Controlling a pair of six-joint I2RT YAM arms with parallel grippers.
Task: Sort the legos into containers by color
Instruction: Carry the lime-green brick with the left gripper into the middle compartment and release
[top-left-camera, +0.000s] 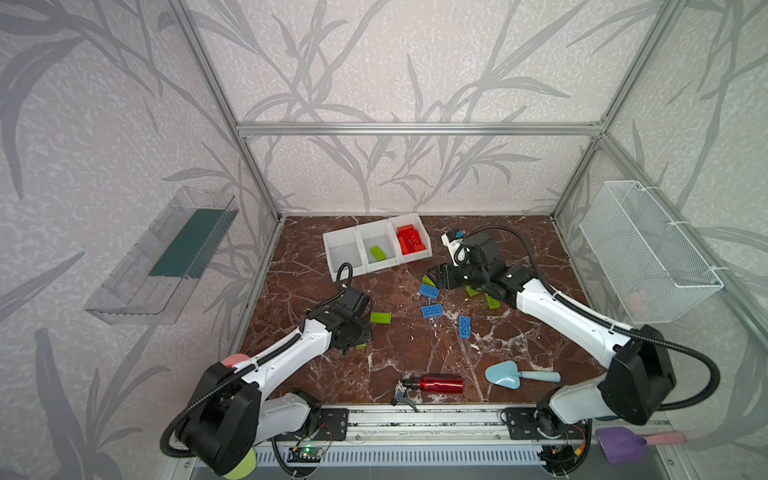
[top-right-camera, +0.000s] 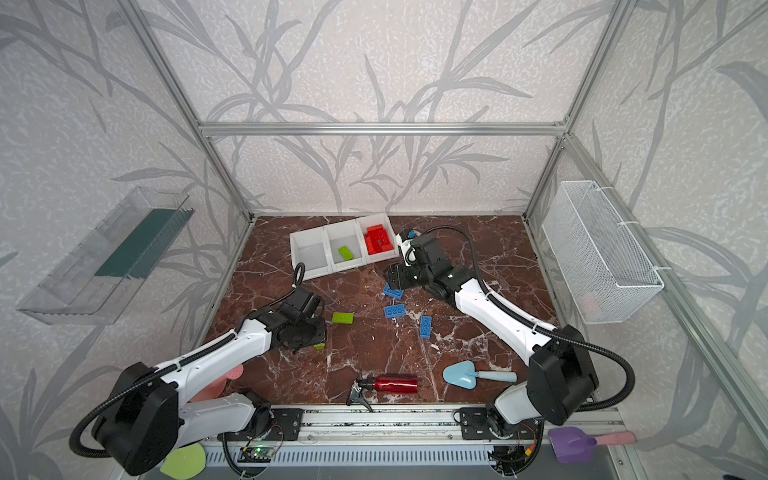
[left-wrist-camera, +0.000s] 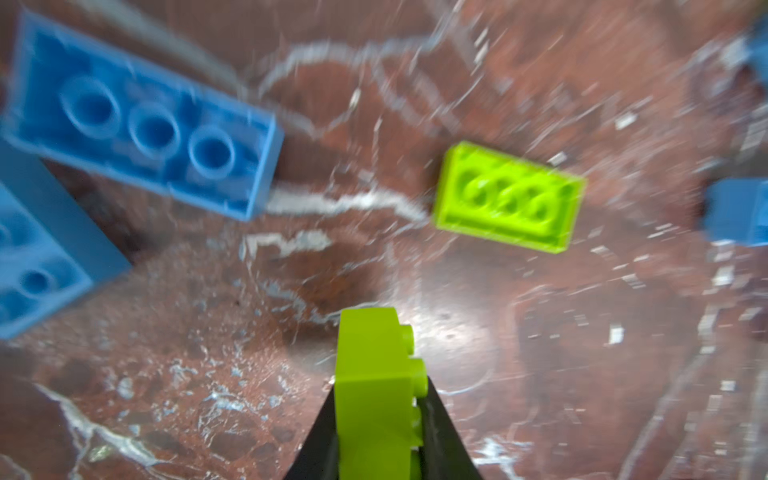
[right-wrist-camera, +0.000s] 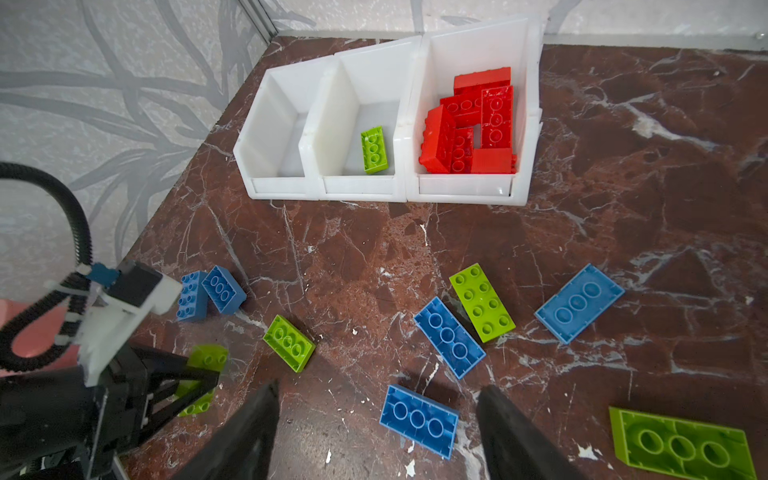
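Observation:
My left gripper (left-wrist-camera: 376, 386) is shut on a lime green lego (left-wrist-camera: 374, 374), held on edge just above the floor; both top views show it low at the left (top-left-camera: 353, 338). My right gripper (right-wrist-camera: 379, 387) hangs open over a loose blue lego (right-wrist-camera: 417, 419), with nothing between its fingers. More blue (top-left-camera: 432, 311) and green legos (top-left-camera: 380, 318) lie scattered on the marble floor between the arms. The containers (top-left-camera: 343, 251) stand at the back. The right bin holds several red legos (right-wrist-camera: 469, 124), the middle one a single green lego (right-wrist-camera: 374, 149), and the left one nothing.
A red bottle (top-left-camera: 436, 383) and a blue trowel (top-left-camera: 511, 374) lie near the front edge. A wire basket (top-left-camera: 648, 257) hangs on the right wall and a clear tray (top-left-camera: 166, 257) on the left wall. A purple scoop (top-left-camera: 623, 444) sits outside the front rail.

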